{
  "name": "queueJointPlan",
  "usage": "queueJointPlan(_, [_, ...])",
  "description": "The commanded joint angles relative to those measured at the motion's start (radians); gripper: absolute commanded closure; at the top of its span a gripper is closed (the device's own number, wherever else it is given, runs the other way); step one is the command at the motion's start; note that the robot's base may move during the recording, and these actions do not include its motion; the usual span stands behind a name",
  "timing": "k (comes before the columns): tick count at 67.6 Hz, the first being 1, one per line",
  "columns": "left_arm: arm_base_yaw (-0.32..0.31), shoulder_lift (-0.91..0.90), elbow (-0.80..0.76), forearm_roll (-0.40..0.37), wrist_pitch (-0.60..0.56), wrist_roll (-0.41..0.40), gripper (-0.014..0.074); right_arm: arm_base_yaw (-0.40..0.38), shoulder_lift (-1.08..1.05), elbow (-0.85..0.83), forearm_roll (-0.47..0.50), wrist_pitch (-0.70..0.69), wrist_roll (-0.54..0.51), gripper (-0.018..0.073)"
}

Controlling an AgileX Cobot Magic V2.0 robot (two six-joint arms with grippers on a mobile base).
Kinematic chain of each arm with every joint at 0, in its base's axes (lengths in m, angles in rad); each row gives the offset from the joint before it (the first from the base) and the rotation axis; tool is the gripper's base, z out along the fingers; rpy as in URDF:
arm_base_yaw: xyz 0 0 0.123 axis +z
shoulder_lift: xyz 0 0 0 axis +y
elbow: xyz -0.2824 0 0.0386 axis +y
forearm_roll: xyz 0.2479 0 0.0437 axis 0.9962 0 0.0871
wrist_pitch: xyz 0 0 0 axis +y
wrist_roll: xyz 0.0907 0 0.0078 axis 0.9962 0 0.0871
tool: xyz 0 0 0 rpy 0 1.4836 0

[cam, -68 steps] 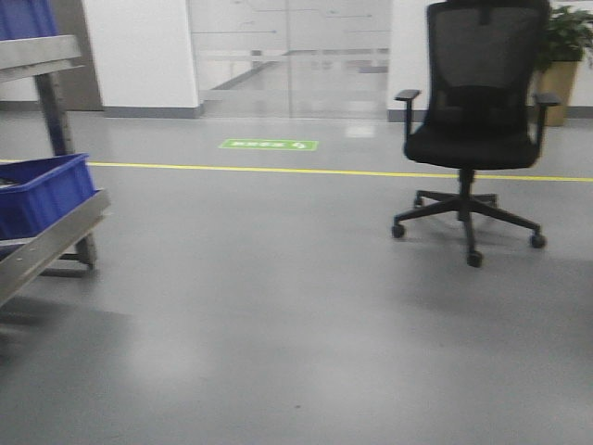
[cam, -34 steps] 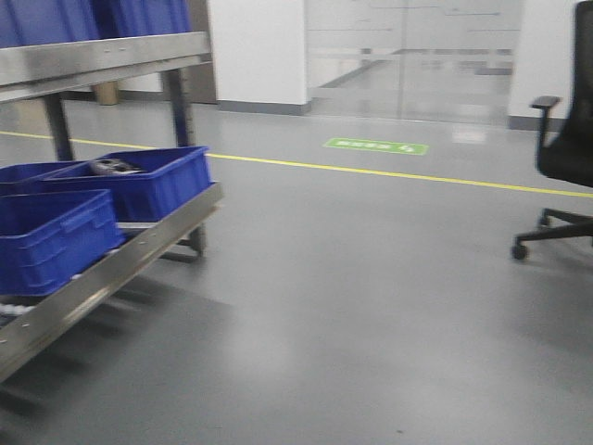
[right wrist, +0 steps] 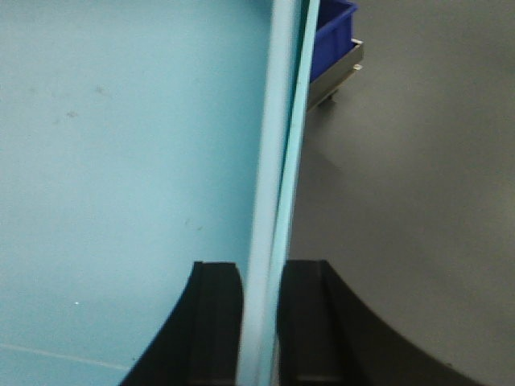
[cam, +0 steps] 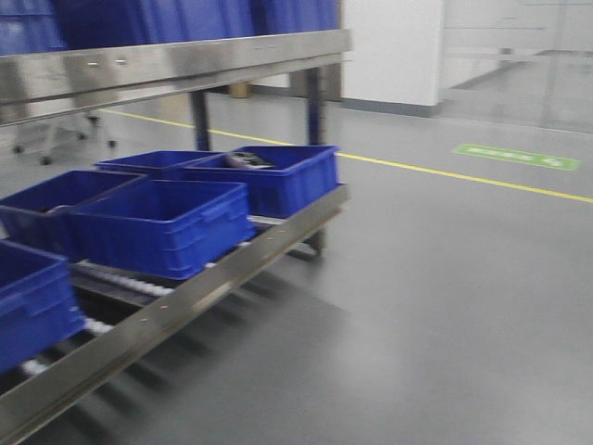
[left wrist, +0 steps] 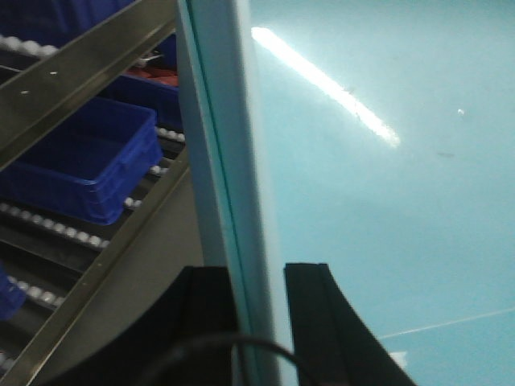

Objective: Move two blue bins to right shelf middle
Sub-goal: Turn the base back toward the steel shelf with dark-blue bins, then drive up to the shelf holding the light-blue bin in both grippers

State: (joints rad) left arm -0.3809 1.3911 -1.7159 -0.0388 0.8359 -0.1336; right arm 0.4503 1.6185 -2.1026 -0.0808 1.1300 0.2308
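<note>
- Over the last second my front view has swung left. The steel rack [cam: 185, 297], which only poked in at the left edge, now fills the left half. Its dark blue bins [cam: 162, 227] sit in rows on the lower roller deck, with more on the shelf above.
- Farther out, the yellow line [cam: 463, 171] and the green floor marking [cam: 514, 156] have slid from mid-picture to the right, and the office chair has left the view.
- Left gripper [left wrist: 256, 277]: both black fingers [left wrist: 322, 322] are clamped on one side wall of the pale blue bin [left wrist: 386, 209]. The bin's inside lies to the right of that wall.
- Right gripper [right wrist: 259, 273]: its fingers pinch the opposite wall, with the bin's inside to the left. The bin is therefore carried between my two arms, beside the rack, with its opening toward the wrist cameras.
- Both gripped rims run straight away from the wrists, leaning slightly in frame, so those walls point forward. I can't tell whether they are the long or the short sides.
- The right rim shows two pale strips side by side. I can't tell whether that is one bin or two nested.
- Past the left rim are the rack's rollers and a dark bin. Past the right rim are grey floor [right wrist: 418, 201] and the rack's corner.
</note>
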Motion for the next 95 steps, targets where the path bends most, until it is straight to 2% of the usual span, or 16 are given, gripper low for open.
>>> queueJointPlan(1, [-0.004,-0.018,-0.017,-0.019,-0.078,0.018,0.0707,0.0,-0.023,-0.019,-0.011,-0.099,-0.011,0.0713])
queueJointPlan(95, [-0.004,-0.018,-0.017,-0.019,-0.078,0.018,0.0707,0.0,-0.023,-0.019,-0.011,-0.099,-0.011,0.0713])
